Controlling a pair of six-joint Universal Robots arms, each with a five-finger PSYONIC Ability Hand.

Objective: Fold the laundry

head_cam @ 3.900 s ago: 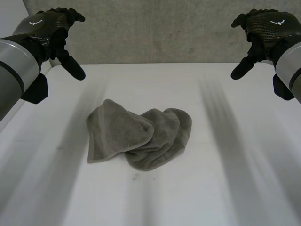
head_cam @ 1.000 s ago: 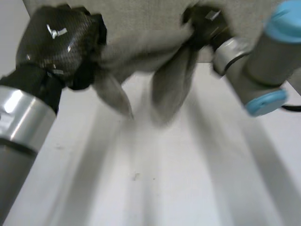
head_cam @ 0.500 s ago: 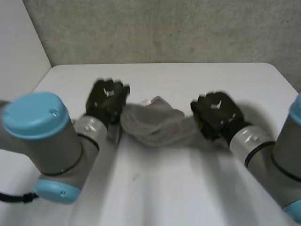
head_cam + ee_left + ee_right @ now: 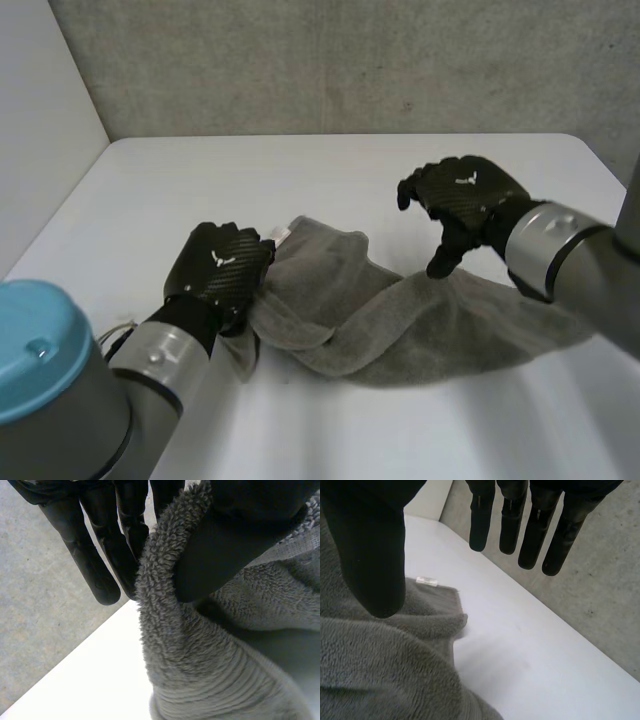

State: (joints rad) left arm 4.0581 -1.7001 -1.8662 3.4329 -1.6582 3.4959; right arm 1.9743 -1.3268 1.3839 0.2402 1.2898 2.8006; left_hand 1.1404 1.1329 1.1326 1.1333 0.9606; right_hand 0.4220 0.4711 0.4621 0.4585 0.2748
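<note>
A grey towel point(image 4: 400, 330) lies rumpled and stretched sideways across the white table point(image 4: 330, 170). My left hand point(image 4: 218, 275) rests at the towel's left end. In the left wrist view its thumb point(image 4: 235, 535) and fingers point(image 4: 105, 565) pinch a fold of the towel's edge point(image 4: 165, 595). My right hand point(image 4: 465, 195) hovers just above the towel's right part, open, thumb pointing down. In the right wrist view its fingers point(image 4: 535, 525) are straight and spread from the thumb point(image 4: 370, 555), holding nothing, with the towel point(image 4: 380, 670) under the palm. A small white label point(image 4: 426, 580) sits at a towel corner.
A grey concrete wall point(image 4: 350, 60) runs behind the table's far edge. A pale wall point(image 4: 40, 130) stands along the left side. Bare tabletop lies beyond the towel and in front of it.
Both hands brought the raised towel down onto the table. The right hand has since let go and lifted off it, fingers straightened. The left hand keeps its pinch.
</note>
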